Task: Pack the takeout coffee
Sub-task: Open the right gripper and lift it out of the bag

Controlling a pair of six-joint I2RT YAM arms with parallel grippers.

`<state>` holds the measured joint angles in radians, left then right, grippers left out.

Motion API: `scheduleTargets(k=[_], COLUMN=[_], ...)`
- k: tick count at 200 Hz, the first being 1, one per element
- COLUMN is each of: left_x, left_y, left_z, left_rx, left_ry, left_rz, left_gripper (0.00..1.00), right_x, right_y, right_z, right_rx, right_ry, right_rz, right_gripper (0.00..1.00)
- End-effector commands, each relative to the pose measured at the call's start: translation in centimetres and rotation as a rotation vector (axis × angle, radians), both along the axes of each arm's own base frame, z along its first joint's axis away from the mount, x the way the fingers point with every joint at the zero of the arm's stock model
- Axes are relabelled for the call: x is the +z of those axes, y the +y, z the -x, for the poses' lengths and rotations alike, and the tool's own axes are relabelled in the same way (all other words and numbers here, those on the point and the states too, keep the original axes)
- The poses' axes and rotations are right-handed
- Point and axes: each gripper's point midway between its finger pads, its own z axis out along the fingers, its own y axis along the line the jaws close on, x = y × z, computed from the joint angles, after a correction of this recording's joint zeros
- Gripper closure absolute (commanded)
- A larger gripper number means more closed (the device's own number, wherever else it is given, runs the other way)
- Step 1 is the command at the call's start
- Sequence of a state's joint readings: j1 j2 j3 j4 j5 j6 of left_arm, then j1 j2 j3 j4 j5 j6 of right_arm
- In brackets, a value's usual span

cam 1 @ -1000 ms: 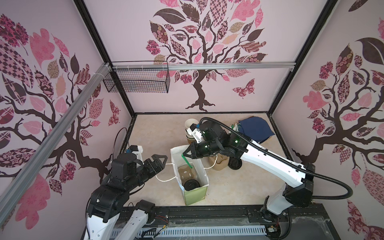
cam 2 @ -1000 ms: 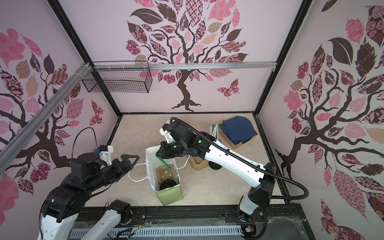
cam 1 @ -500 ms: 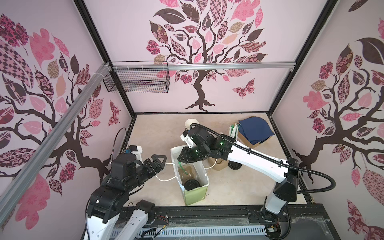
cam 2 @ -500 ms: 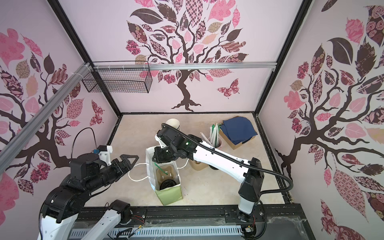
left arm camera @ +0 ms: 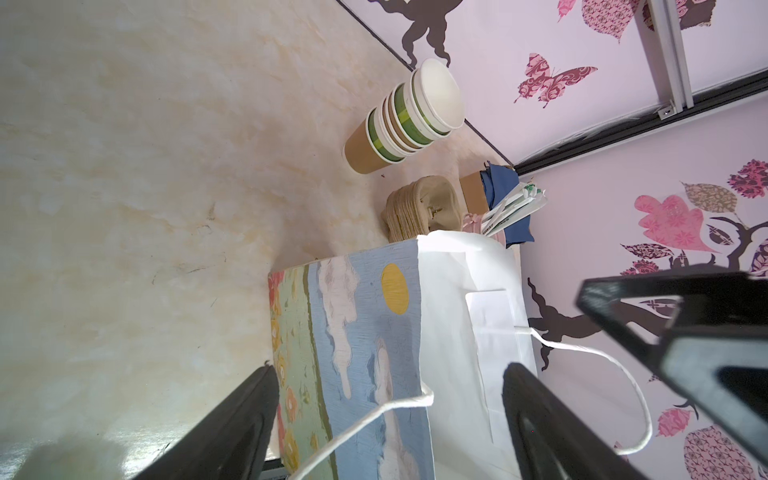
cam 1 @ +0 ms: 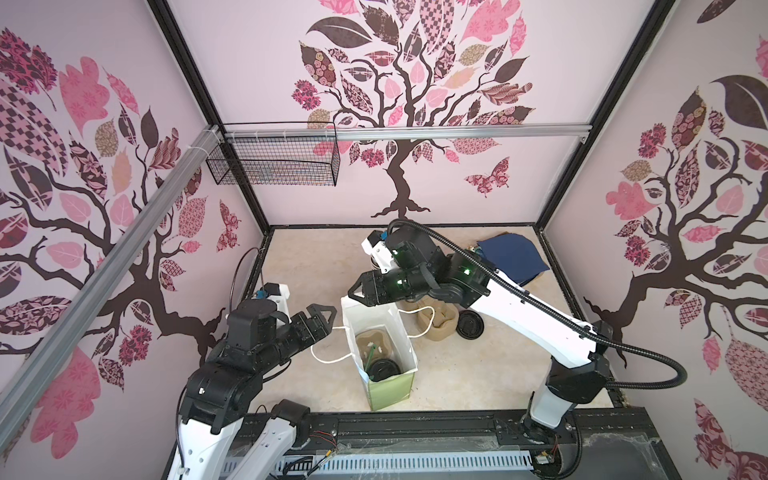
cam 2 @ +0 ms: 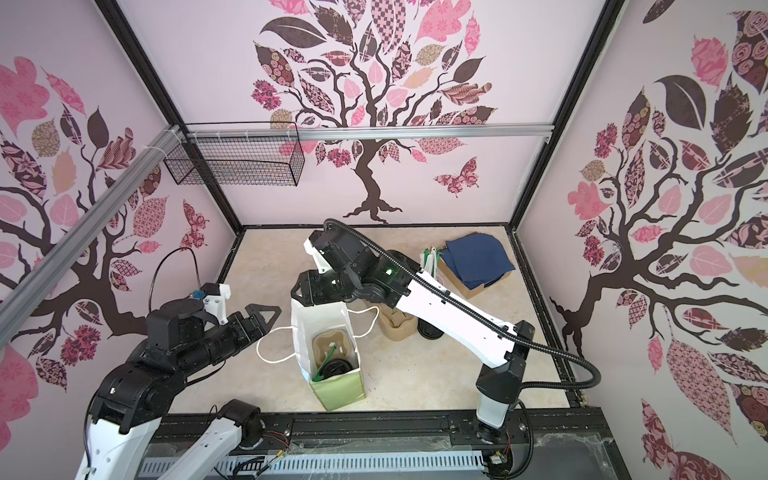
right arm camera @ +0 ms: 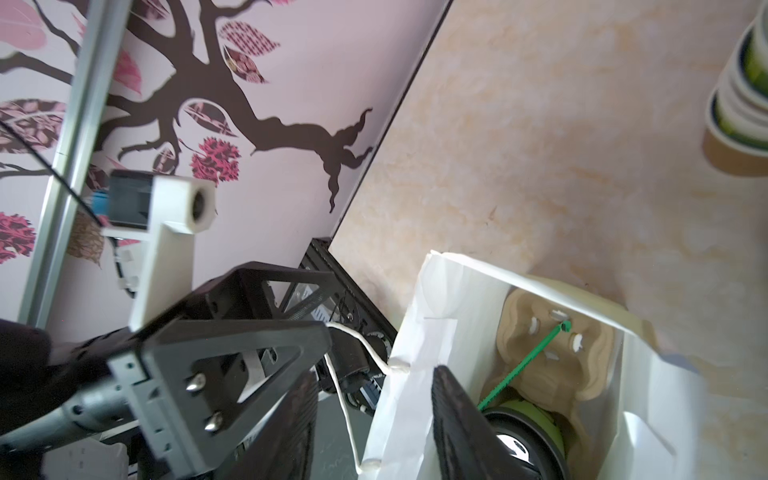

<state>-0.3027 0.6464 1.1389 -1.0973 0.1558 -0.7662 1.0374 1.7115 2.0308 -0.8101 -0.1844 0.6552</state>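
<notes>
Room: I see a booth with pale pink walls printed with dark trees and pink leaves. A silver rail crosses the back wall, and a black wire basket hangs at its left end.
Tabletop: beige and marbled, framed in black.
Far right corner: a dark blue cloth lies on a brown box, with wrapped straws beside it.
Middle: the paper bag stands upright and open, white inside and green on its near wall. Its cord handle droops out to the left.
Right of the bag: a stack of pulp trays and a loose black lid, partly under the right arm.
Cup stack: lidless, and clear only in the left wrist view.
Takeout coffee: inside the bag at its near end, black lid up, on a pulp carrier.
Left tool: jaws wide apart and empty, just left of the bag.
Right tool: at the bag's far rim, fingers apart with nothing clamped.
Change: a second ago the right tool pinched the green stick above the bag. Now the stick lies loose inside, leaning across carrier and lid, and that tool has let go. The left tool and the coffee have not moved.
</notes>
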Motion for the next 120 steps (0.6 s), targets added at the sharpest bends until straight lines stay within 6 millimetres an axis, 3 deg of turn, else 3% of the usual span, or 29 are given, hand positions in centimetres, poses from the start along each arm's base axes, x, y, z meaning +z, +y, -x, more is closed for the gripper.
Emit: scheduleTargets(k=[1, 22, 61, 91, 120], left_x=[2.6, 3.4, 4.2, 4.1, 4.3], left_y=[0.6, 0.5, 1.1, 1.2, 1.6], left_z=[-0.6, -1.1, -2.1, -2.7, -2.9], left_rx=[0.026, 0.029, 0.067, 0.080, 0.093], left_ry=[-0.111, -0.160, -0.205, -0.200, -0.204], left_rz=[-0.007, 0.001, -0.016, -0.036, -0.062], left_gripper=[0.12, 0.12, 0.12, 0.12, 0.12], right_x=[2.9, 2.1, -2.1, -7.9, -11.8], right_y=[-7.3, -14.7, -27.1, -32.9, -37.0], right_z=[-0.9, -2.7, -4.9, -6.4, -8.6], right_rx=[-0.164, -0.367, -0.682, -0.829, -0.972], right_ry=[-0.112, -0.105, 0.010, 0.160, 0.243], right_rz=[0.076, 0.122, 0.170, 0.232, 0.134], right_gripper=[0.51, 0.50, 0.50, 0.49, 0.49])
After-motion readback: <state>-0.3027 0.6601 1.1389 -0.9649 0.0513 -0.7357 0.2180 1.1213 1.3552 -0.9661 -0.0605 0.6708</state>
